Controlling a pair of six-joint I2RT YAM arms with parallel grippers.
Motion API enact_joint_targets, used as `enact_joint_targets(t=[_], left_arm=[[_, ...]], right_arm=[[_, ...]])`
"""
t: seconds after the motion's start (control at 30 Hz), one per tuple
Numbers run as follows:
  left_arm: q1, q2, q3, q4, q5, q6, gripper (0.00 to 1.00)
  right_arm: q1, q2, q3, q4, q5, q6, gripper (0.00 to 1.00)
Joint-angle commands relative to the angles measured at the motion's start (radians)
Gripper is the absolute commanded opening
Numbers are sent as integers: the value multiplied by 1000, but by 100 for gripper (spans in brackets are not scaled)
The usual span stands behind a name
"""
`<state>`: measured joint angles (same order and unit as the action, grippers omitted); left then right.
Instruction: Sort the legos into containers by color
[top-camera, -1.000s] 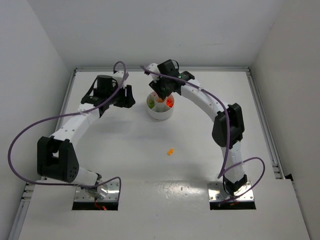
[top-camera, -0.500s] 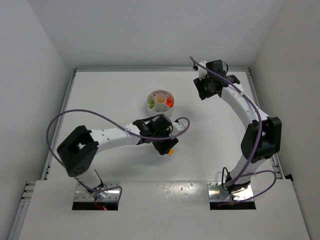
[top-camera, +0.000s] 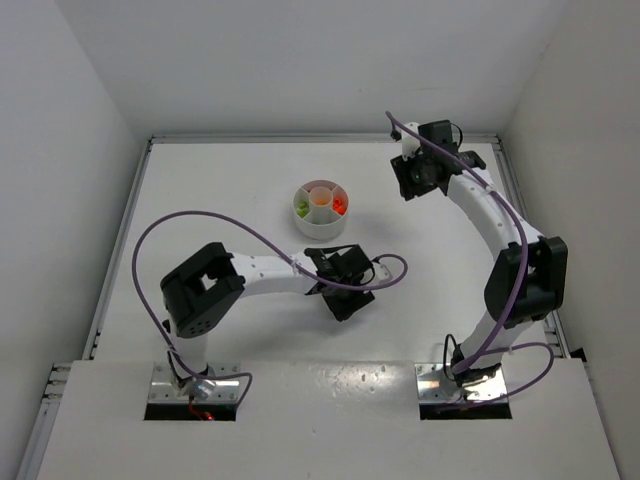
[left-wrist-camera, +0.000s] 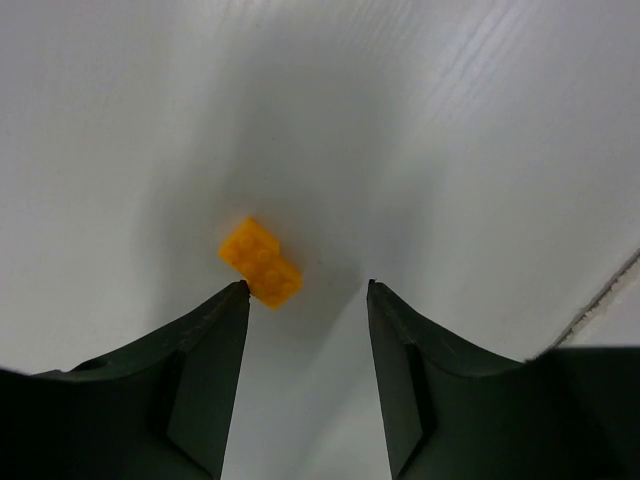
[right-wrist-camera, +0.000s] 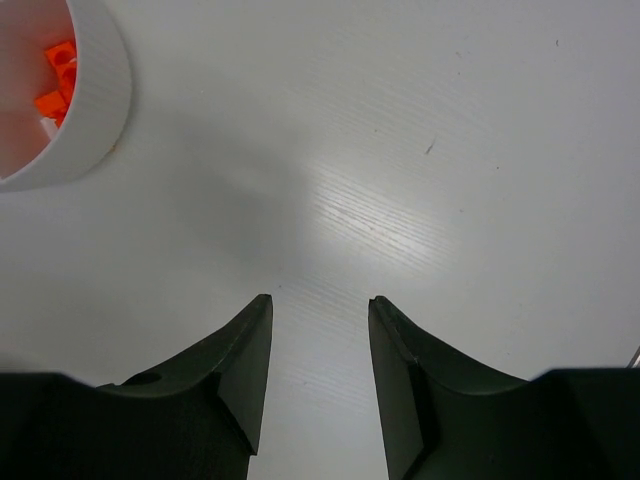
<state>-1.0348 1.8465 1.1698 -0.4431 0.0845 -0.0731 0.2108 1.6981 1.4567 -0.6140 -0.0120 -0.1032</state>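
the left gripper (left-wrist-camera: 307, 290) hangs partly open and empty over the small orange plastic lego brick (left-wrist-camera: 261, 263), which lies on the white table (left-wrist-camera: 480, 120) nearer one fingertip. it should centre over the brick before lowering. the right gripper (right-wrist-camera: 320, 300) waits open and empty beside the round white plastic dish (top-camera: 320, 230).

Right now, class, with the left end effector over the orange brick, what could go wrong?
1. The brick lies askew and close to one fingertip of the left end effector, so closing may push it away rather than grip it.
2. The dish has small sections; a careless drop might land it among the red bricks.
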Motion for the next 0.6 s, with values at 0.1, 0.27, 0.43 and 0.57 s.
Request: enact_joint_targets(t=[0.1, 0.27, 0.43, 0.57], left_arm=[[-8, 56, 36, -8, -35, -16, 51], [12, 66, 18, -8, -45, -25, 48], [12, 66, 8, 1, -63, -25, 42], [12, 85, 28, -13, -54, -16, 41]], right_arm=[[-5, -37, 14, 13, -25, 13, 44], [-14, -37, 5, 13, -34, 13, 44], [-14, -15, 14, 0, -45, 13, 44], [-14, -15, 5, 0, -54, 13, 44]])
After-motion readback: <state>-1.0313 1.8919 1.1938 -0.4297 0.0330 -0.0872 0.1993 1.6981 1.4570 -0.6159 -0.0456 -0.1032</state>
